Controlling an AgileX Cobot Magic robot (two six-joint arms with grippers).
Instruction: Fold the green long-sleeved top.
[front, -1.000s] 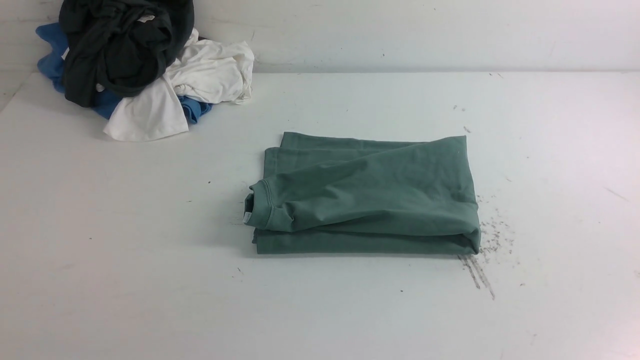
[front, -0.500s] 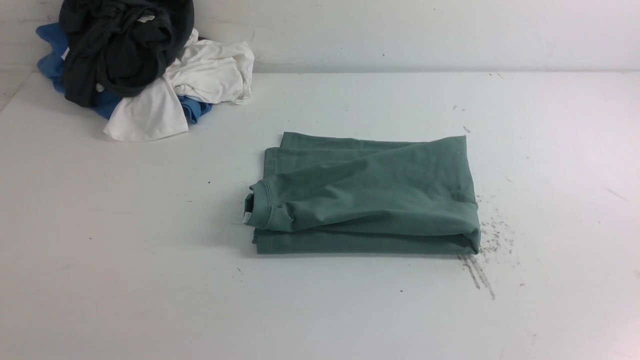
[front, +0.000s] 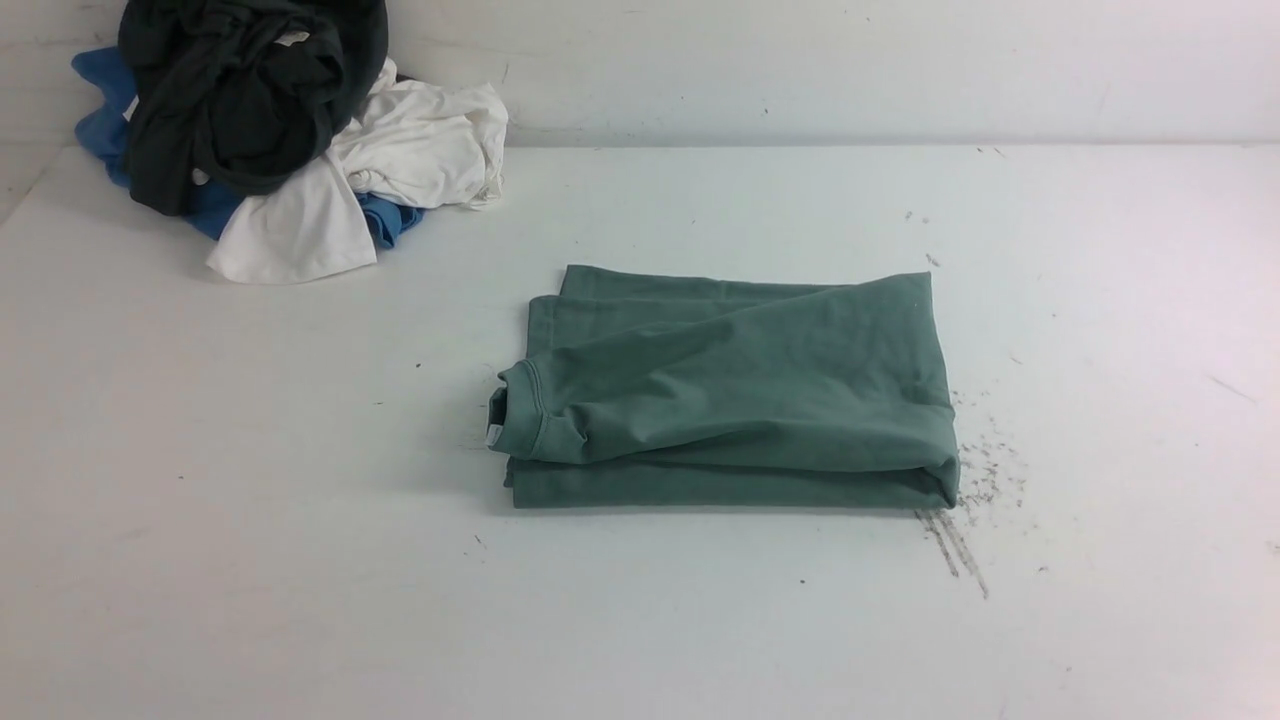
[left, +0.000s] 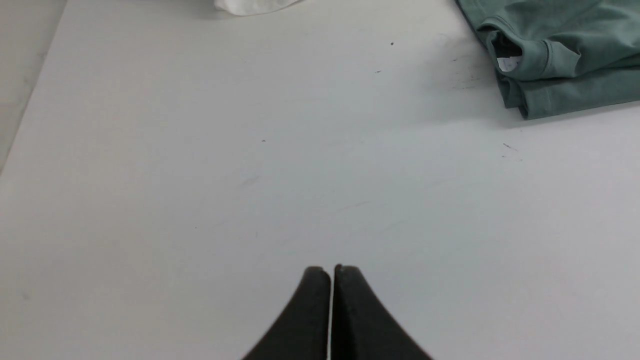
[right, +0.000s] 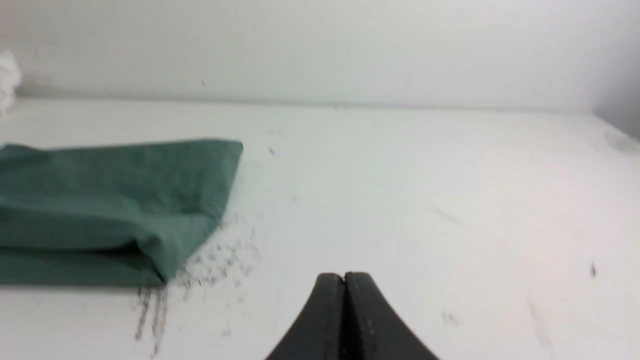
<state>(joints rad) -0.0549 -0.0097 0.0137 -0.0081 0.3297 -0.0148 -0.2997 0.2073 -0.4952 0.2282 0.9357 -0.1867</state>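
The green long-sleeved top (front: 735, 390) lies folded into a compact rectangle at the middle of the white table (front: 250, 520), its ribbed neck and white label facing left. Neither arm shows in the front view. In the left wrist view my left gripper (left: 331, 270) is shut and empty over bare table, well off from the top's neck end (left: 555, 55). My right gripper (right: 344, 276) is likewise shut on nothing, hanging over bare table away from the folded top's corner (right: 115, 205).
A heap of clothes sits at the table's far left corner: a blackish-green garment (front: 245, 95) on top of white (front: 400, 160) and blue (front: 100, 110) ones. Dark scuff marks (front: 965, 510) streak the table by the top's near right corner. A wall (front: 850, 60) closes the far side.
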